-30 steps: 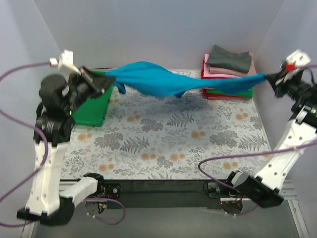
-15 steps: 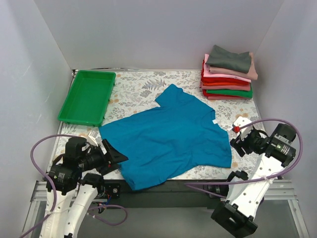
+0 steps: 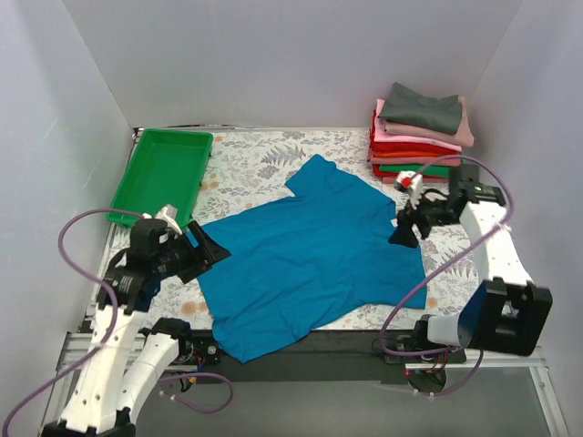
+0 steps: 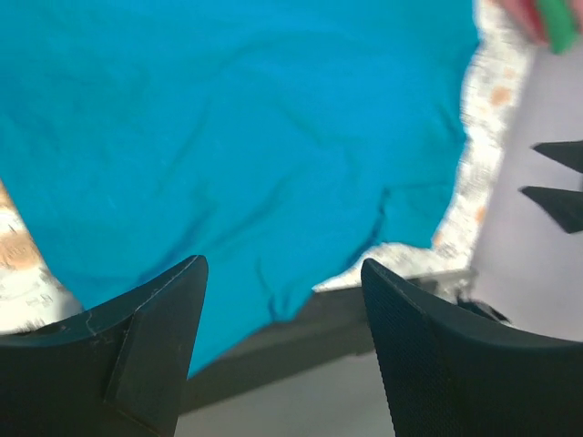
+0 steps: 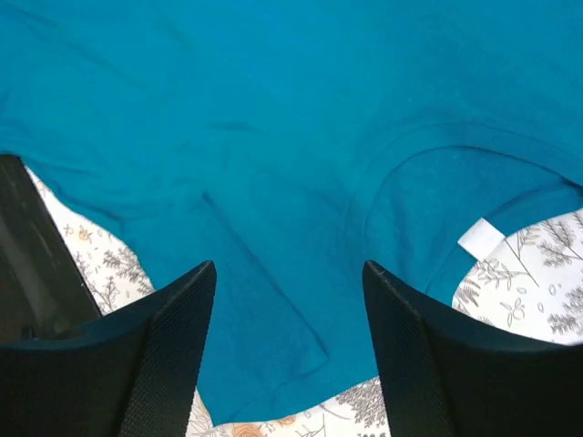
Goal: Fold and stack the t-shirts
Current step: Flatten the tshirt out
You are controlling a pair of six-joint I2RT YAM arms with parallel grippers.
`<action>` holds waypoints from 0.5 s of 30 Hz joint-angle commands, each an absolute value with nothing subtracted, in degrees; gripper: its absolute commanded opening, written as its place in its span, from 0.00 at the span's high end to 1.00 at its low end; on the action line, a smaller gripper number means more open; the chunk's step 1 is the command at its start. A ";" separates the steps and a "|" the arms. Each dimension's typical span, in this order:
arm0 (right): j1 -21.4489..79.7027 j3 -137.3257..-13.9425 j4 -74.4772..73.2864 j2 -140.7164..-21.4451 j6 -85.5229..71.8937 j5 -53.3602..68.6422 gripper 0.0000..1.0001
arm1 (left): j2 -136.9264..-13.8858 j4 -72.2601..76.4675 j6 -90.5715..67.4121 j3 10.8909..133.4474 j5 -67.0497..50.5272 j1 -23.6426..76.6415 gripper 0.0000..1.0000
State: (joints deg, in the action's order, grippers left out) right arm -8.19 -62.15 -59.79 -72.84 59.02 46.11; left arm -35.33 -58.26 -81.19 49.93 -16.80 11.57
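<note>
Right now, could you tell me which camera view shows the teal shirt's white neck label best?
The right wrist view: the label lies sharp at the teal shirt's neckline. The top view cannot resolve it; the left wrist view misses it.

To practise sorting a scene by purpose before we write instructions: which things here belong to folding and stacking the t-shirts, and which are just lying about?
Belong to the job:
- teal t-shirt, spread out on the table
- stack of folded t-shirts, far right corner
- left gripper and right gripper, both open over the teal t-shirt

Just lying about:
- green tray, far left
- floral table cover
</note>
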 commanded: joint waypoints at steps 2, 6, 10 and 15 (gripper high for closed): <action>-0.10 -69.86 -41.87 -85.40 41.59 31.40 0.33 | -43.05 -43.08 -77.97 45.71 -11.26 11.51 0.33; 1.41 -76.19 -36.76 -97.19 35.17 23.13 0.39 | -47.90 -41.57 -75.15 47.37 -6.78 11.51 0.33; 1.49 -79.27 -32.96 -107.11 30.16 16.37 0.41 | -47.29 -42.01 -73.74 48.16 -4.57 11.51 0.32; 1.58 -79.81 -31.29 -112.41 26.72 12.93 0.46 | -45.18 -42.62 -73.48 48.25 -5.62 11.51 0.32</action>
